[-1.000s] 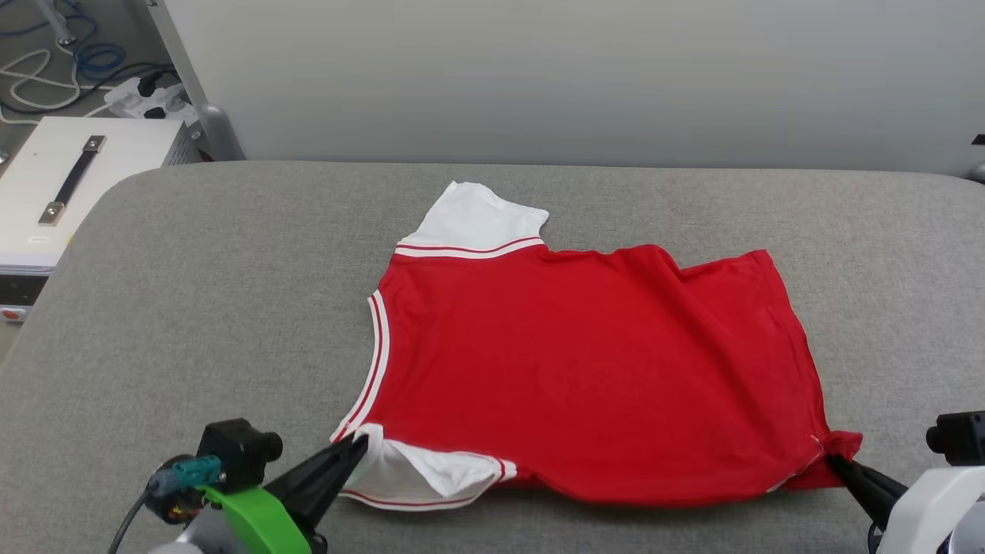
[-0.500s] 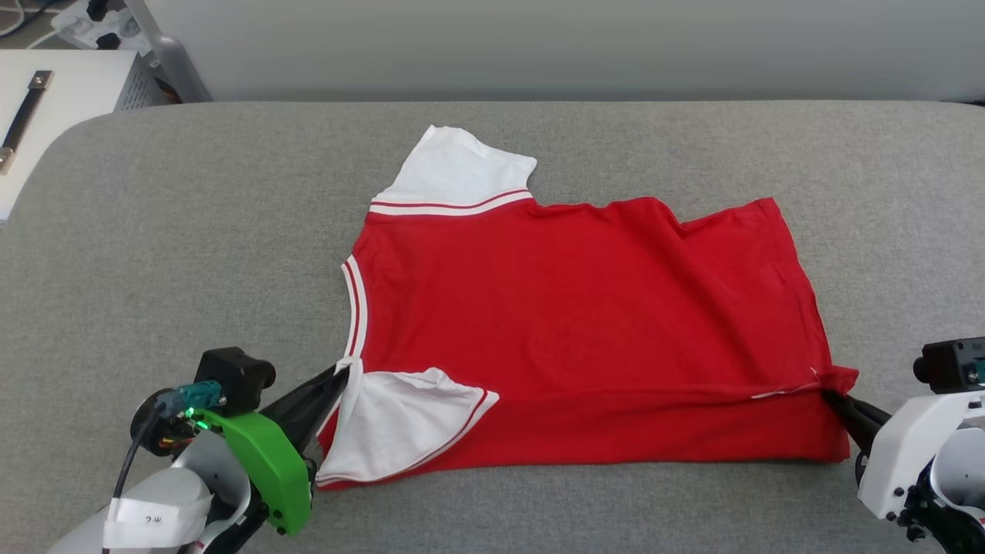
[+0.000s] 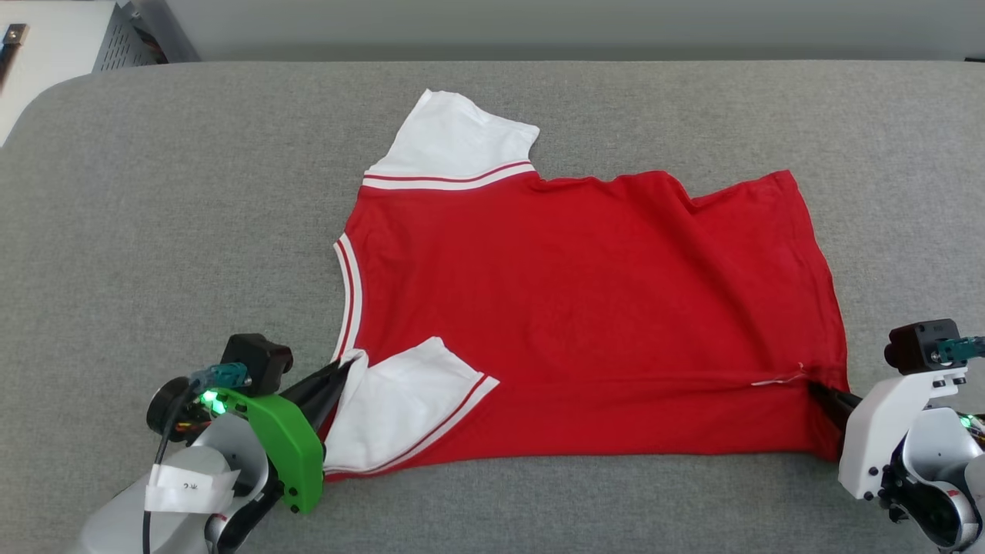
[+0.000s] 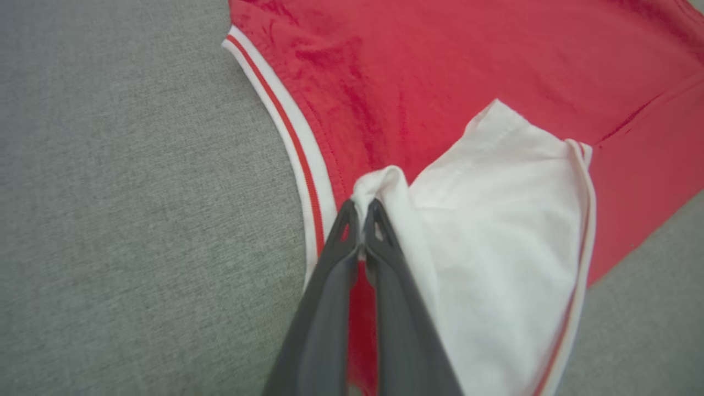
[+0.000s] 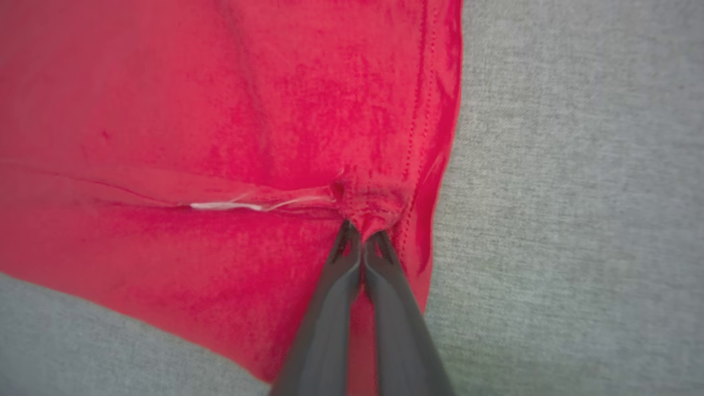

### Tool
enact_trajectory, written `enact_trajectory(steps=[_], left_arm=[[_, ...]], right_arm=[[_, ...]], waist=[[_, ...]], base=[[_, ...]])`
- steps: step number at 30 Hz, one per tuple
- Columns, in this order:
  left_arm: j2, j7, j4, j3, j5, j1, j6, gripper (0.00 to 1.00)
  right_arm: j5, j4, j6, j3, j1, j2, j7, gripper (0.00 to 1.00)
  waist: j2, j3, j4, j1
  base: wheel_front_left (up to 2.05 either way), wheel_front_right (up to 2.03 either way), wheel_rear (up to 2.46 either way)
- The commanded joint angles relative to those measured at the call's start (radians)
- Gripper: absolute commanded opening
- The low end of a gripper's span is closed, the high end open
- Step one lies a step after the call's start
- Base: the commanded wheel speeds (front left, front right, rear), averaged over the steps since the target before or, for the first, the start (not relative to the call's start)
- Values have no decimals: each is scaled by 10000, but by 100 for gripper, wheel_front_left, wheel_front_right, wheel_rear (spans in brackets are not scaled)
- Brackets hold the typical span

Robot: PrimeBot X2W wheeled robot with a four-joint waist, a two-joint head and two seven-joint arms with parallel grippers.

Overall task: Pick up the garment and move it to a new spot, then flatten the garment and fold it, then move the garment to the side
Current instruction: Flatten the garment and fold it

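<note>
Left gripper [image 3: 344,369], two long dark fingers pressed together, pinches the folded white short sleeve [image 3: 400,400] at the seven o'clock corner of the garment [image 3: 585,308], a red jersey-style T-shirt with white sleeves and red-white striped trim. Right gripper [image 3: 814,388] is likewise clamped on a bunched bit of the red hem [image 5: 379,201] at the shirt's four o'clock corner. Around them the shirt lies spread on a grey woven fabric surface [image 3: 192,192], plain red face up, second sleeve [image 3: 454,138] pointing to eleven o'clock.
</note>
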Motion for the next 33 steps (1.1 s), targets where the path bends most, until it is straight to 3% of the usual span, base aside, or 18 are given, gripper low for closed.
enact_trajectory(steps=[1, 2, 3, 11, 17, 26, 33], left_arm=[[-126, -141, 213, -1, 146, -234, 32, 92], [-200, -184, 359, 6, 159, -265, 73, 100], [-294, -208, 544, 15, 149, -286, 125, 100], [-674, -510, 1360, 203, -72, -220, 394, 100], [-810, -910, 758, 1083, -1113, 471, 781, 100], [-410, -173, -1800, 1615, -2570, 2390, 2369, 100], [140, 1100, -3124, 1083, -2476, 2877, 3604, 100]], right_arm=[[-63, 148, -11, 35, -188, 57, -52, 0], [-102, 226, -11, 33, -230, 70, -98, 20], [-149, 308, -11, 27, -276, 96, -204, 100], [-298, 477, -11, 129, -276, 95, -693, 100], [-555, -141, -11, -158, 125, 200, -915, 100], [-1473, -1884, -11, -1154, 1347, 905, 626, 100], [-2266, -3196, -11, -1933, 2029, 1542, 1867, 100]], waist=[[-1, -15, 36, -1], [-1, -27, 49, -1], [-1, -67, 66, -1], [-1, -711, 151, -1], [-1, -1272, 169, -1], [-1, -1547, 176, -1], [-1, -1420, 186, -1]], base=[[0, 0, 0], [0, 0, 0], [0, 0, 0], [0, 0, 0], [0, 0, 0], [0, 0, 0], [0, 0, 0]])
